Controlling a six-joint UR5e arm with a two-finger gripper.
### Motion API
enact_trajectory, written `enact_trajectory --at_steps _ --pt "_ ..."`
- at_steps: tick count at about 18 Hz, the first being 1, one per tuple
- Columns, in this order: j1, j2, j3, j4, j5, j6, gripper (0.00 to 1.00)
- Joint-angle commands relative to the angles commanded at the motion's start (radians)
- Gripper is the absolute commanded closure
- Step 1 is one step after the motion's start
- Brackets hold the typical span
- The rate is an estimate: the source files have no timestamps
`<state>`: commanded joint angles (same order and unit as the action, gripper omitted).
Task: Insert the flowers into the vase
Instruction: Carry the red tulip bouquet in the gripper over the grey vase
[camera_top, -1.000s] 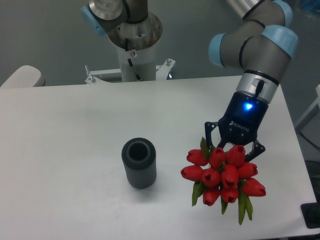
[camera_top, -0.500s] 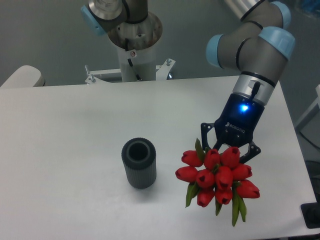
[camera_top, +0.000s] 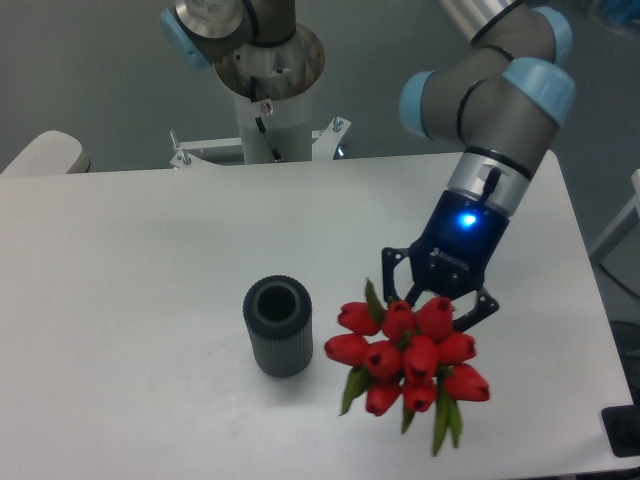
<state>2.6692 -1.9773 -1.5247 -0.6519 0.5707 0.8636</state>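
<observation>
The vase (camera_top: 278, 326), a small dark grey ribbed cylinder with a thick round rim, stands upright on the white table, its mouth open and empty. To its right, the flowers (camera_top: 405, 355), a tight bunch of red tulip heads with green leaves, hang well above the table surface. My gripper (camera_top: 432, 300) is shut on the bunch from behind and above, its dark fingers partly hidden by the blooms. The nearest tulip head is a small gap to the right of the vase wall. The stems are hidden behind the heads.
The arm's base column (camera_top: 265, 90) stands at the back edge of the table. The table's right edge (camera_top: 590, 300) runs close to the arm. A pale rounded object (camera_top: 40, 152) sits at the far left.
The gripper has carried the flowers left, toward the vase. The vase has not moved.
</observation>
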Motion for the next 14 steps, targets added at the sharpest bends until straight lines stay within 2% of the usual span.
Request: enact_trajectory --at_steps 3,9,14 --pt "0.003 0.000 -0.006 0.002 -0.034 0.023 0.69" --pt "0.026 0.005 -0.063 0.003 -0.199 0.101 0.69" --pt "0.026 0.028 -0.074 0.005 -0.336 0.114 0.68"
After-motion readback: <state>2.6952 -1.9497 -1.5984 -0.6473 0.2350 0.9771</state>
